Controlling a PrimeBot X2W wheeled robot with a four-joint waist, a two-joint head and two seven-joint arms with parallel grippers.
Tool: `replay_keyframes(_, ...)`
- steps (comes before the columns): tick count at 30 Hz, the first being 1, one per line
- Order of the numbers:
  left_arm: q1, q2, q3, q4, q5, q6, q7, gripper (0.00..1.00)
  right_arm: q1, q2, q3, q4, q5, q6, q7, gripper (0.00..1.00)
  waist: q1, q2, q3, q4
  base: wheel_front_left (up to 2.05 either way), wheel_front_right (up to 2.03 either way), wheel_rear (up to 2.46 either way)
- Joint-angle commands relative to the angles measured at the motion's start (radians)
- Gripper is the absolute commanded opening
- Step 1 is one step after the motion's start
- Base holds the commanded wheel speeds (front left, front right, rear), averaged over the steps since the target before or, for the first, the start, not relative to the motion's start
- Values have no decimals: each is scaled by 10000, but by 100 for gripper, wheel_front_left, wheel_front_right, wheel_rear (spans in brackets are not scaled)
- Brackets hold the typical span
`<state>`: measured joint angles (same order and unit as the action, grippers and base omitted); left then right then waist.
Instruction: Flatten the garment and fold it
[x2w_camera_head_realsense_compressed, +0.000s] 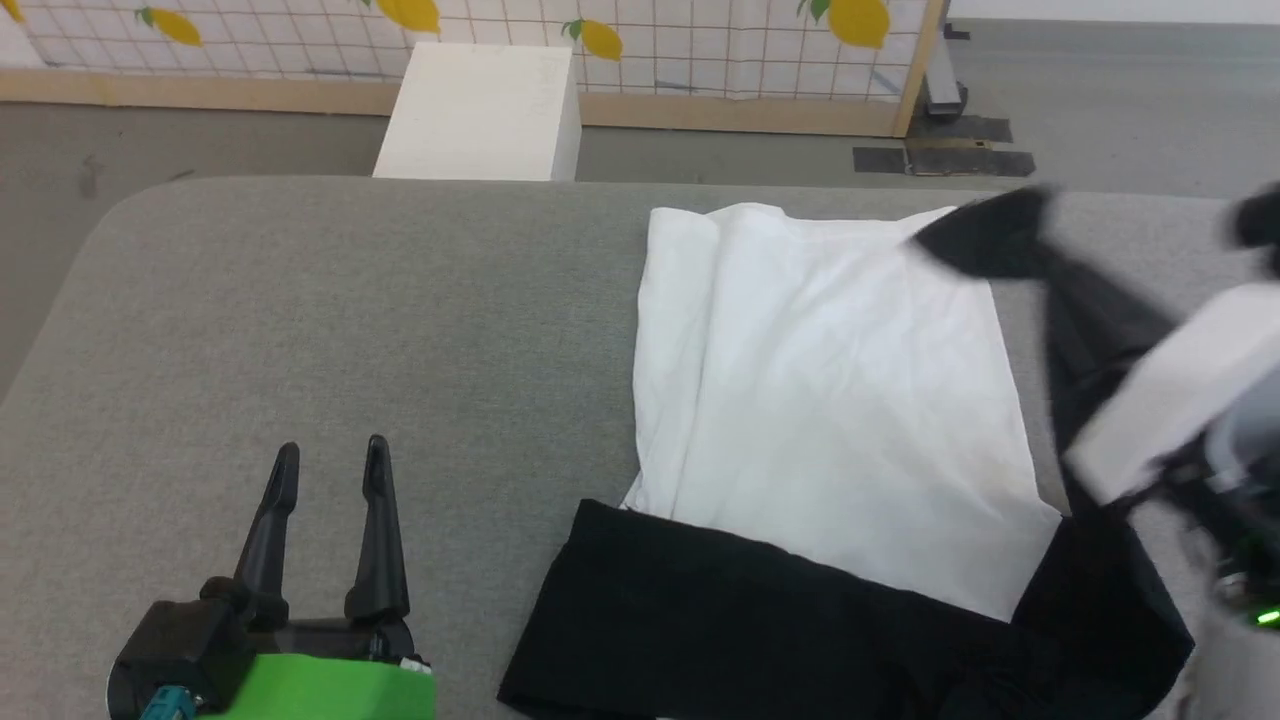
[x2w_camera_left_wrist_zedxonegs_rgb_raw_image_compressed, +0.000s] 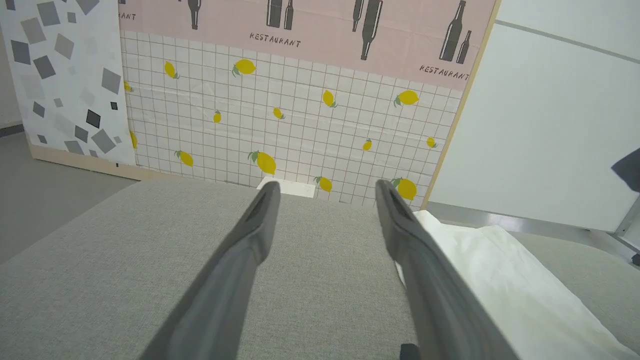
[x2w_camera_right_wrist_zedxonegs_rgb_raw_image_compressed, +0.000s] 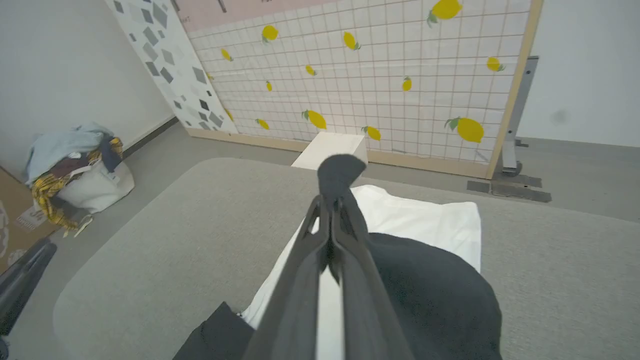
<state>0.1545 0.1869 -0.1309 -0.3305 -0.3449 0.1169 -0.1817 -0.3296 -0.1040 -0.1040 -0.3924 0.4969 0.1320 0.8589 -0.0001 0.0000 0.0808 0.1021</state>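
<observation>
Worktop (x2w_camera_head_realsense_compressed: 350, 300): grey, garment (x2w_camera_head_realsense_compressed: 830, 400) lying at 3 o'clock, white body flat.
Right end effector (x2w_camera_right_wrist_zedxonegs_rgb_raw_image_compressed: 334, 202): clenched on black sleeve (x2w_camera_right_wrist_zedxonegs_rgb_raw_image_compressed: 340, 172), raised, we judge, for folding.
Left end effector (x2w_camera_head_realsense_compressed: 333, 447): released, idle at 7 o'clock.

A wide grey cloth-covered surface (x2w_camera_head_realsense_compressed: 330, 300) with rounded corners carried the garment (x2w_camera_head_realsense_compressed: 830, 400), which lay on its right half. The white body was spread fairly flat and reached toward the far edge, while the wide black band (x2w_camera_head_realsense_compressed: 700, 620) ran across the near side.
</observation>
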Motion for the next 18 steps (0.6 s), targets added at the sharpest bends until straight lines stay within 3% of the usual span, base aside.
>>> replay_keyframes(1,31,-10,-3,17,-67,51,-53,100,294,157,559,-81,28,-13,-1,0,1,0,74,198,0,0,0)
replay_keyframes(9,-104,-59,-123,144,-131,17,-90,100,984,482,3388,1286,284,-13,-892,0,1,0,264,659,0,0,0)
replay_keyframes(18,-246,-117,-261,407,-198,-29,-147,100,1120,534,5050,4383,395,-13,-2955,0,1,0,433,1062,0,0,0)
